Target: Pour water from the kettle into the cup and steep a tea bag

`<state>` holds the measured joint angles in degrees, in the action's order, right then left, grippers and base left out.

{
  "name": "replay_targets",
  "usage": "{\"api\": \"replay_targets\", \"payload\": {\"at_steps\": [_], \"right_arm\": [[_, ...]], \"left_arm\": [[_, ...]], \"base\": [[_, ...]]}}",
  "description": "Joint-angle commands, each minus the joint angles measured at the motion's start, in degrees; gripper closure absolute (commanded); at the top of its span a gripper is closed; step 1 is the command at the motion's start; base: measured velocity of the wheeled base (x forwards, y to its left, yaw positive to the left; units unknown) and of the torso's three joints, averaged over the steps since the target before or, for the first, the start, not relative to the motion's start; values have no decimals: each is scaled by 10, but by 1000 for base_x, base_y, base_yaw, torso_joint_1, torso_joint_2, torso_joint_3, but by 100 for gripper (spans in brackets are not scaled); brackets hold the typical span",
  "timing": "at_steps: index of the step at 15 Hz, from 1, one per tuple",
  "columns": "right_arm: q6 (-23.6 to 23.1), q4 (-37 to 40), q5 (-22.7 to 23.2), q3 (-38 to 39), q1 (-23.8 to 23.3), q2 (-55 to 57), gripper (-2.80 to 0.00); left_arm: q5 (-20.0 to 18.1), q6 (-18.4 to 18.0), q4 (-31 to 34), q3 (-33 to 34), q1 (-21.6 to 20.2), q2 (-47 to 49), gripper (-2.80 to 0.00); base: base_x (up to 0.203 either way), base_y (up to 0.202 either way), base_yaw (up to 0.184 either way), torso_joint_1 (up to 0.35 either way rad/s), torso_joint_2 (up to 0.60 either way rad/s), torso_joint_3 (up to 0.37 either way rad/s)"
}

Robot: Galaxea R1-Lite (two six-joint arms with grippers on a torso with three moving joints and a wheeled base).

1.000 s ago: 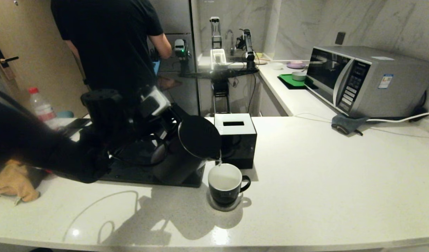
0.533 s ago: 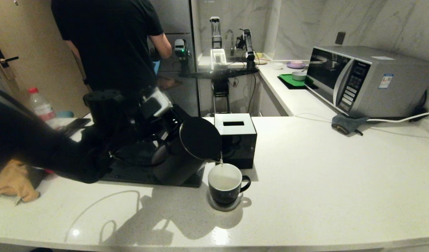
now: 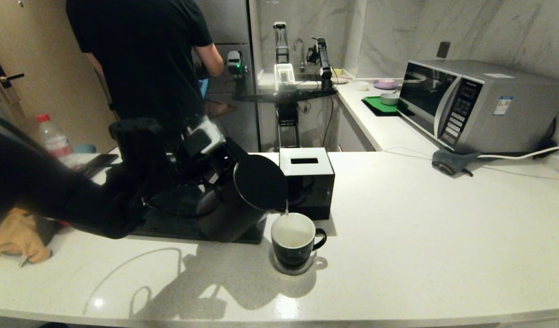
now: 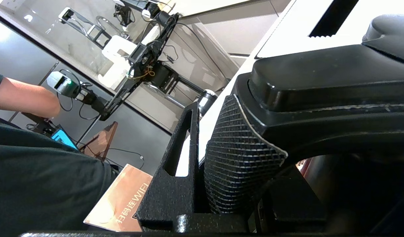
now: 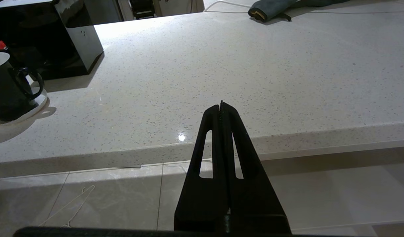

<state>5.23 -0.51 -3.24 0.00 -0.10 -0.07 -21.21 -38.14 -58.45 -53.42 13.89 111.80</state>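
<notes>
Your right gripper [image 5: 221, 106] hangs with fingers pressed together, empty, just off the white counter [image 5: 241, 72] edge. Ahead and far to one side sit the cup [image 5: 7, 89] and black box [image 5: 50, 36]; a grey cloth [image 5: 271, 8] lies beyond.

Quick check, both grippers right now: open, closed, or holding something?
Left gripper: closed on the kettle handle, kettle tilted over the cup.
Right gripper: closed, empty, parked off the counter edge.

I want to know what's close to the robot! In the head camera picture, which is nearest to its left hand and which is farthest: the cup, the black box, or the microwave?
From the left hand, gripping the kettle:
1. Black box, just right of it.
2. Cup, in front, under the spout; close to call with the box.
3. Microwave, far right.
</notes>
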Motion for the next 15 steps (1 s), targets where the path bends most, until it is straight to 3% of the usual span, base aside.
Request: {"api": "replay_targets", "payload": {"at_steps": [1, 15], "right_arm": [[0, 0, 0, 0, 0, 1, 0], [0, 0, 0, 0, 0, 1, 0]], "left_arm": [[0, -4, -3, 2, 0, -3, 0], [1, -29, -3, 5, 1, -8, 0]], "base": [[0, 0, 0, 0, 0, 0], [0, 0, 0, 0, 0, 0]]}}
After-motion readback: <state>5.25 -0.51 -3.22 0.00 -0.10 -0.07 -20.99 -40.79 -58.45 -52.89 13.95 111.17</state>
